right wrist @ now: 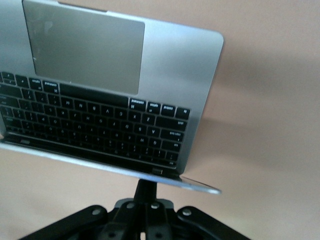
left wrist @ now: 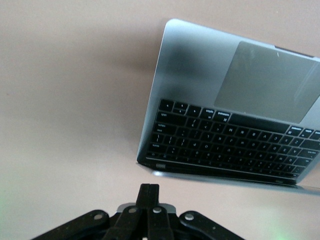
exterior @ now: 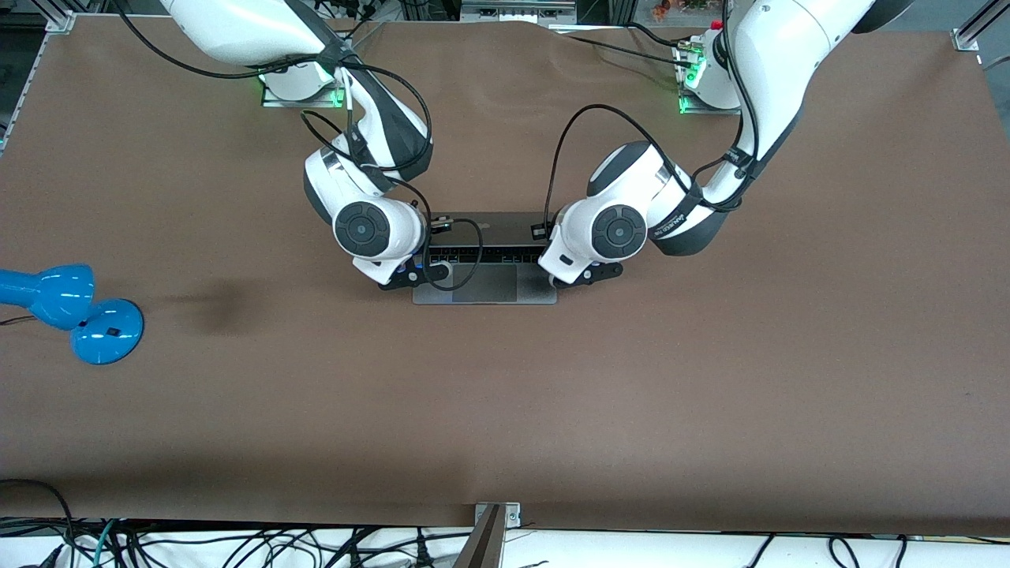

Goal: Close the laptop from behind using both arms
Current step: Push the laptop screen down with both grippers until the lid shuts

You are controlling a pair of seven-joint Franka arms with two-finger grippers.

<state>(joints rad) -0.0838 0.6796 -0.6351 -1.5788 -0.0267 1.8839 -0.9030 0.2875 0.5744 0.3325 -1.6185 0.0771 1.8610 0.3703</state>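
The grey laptop (exterior: 484, 284) lies in the middle of the table, its trackpad toward the front camera and its lid (exterior: 489, 227) tilted over the black keyboard (exterior: 481, 254). My right gripper (exterior: 406, 276) hangs over the laptop's end toward the right arm. It is shut and empty, and in the right wrist view its fingertips (right wrist: 146, 187) sit against the lid's thin edge (right wrist: 100, 162). My left gripper (exterior: 593, 274) hangs over the laptop's other end, also shut and empty. In the left wrist view its fingertips (left wrist: 149, 192) lie just short of the lid's edge (left wrist: 210, 176).
A blue lamp (exterior: 71, 308) stands near the table's edge at the right arm's end. The brown table (exterior: 710, 394) stretches wide toward the front camera. A metal bracket (exterior: 493, 525) sits at its front edge.
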